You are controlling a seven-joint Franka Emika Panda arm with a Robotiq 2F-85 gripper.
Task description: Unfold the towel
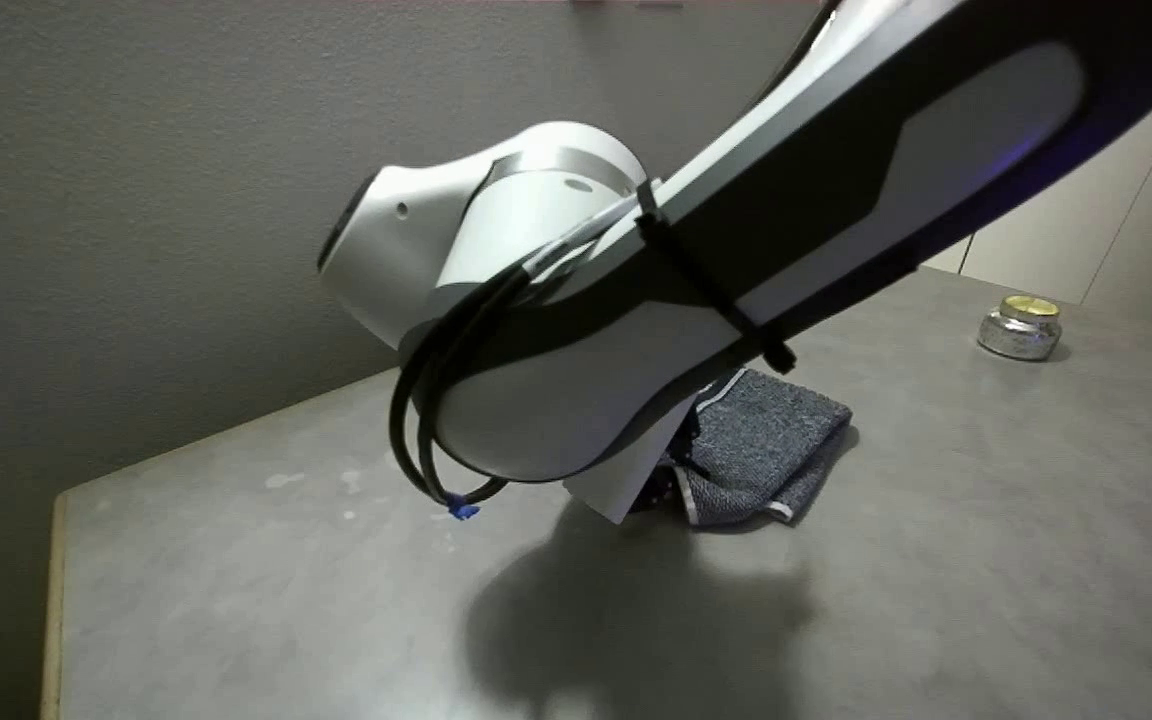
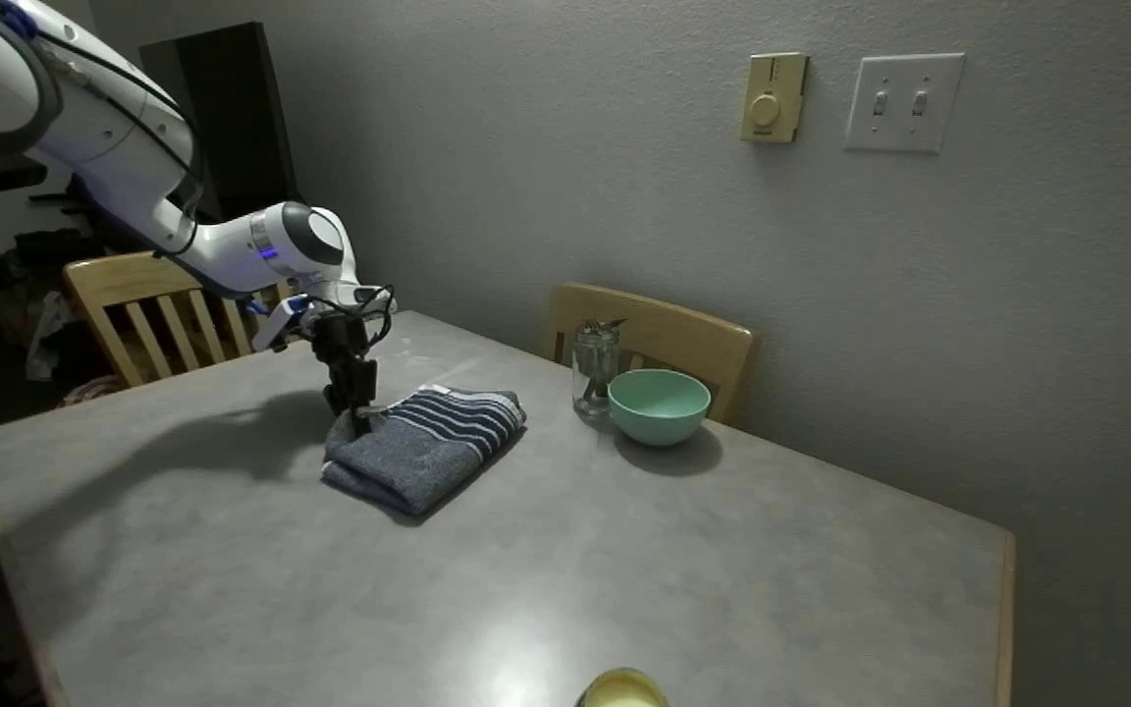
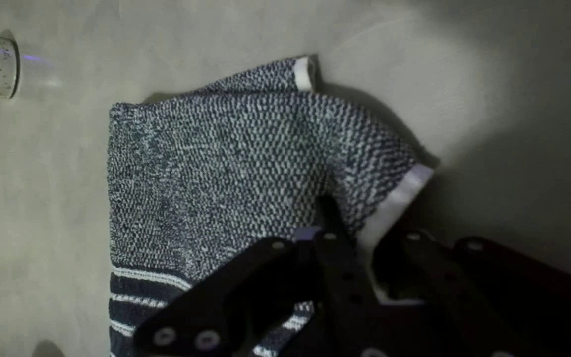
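Observation:
The towel (image 2: 418,452) lies folded on the table, dark grey-blue with a band of white stripes. It shows in part behind the arm in an exterior view (image 1: 766,435). In the wrist view the towel (image 3: 226,158) fills the middle, with a white hem along its near edge. My gripper (image 2: 354,417) is at the towel's corner on the robot's side. In the wrist view the gripper (image 3: 365,238) has its fingers close together with the hemmed edge between them, and the cloth creases at one fingertip. The other fingertip is hidden in shadow and behind cloth.
A green bowl (image 2: 659,407) and a glass jar with utensils (image 2: 593,368) stand near the wall side. A small silver jar with a gold lid (image 1: 1021,328) stands on the table (image 2: 772,550). Wooden chairs (image 2: 664,319) stand at the table's edge.

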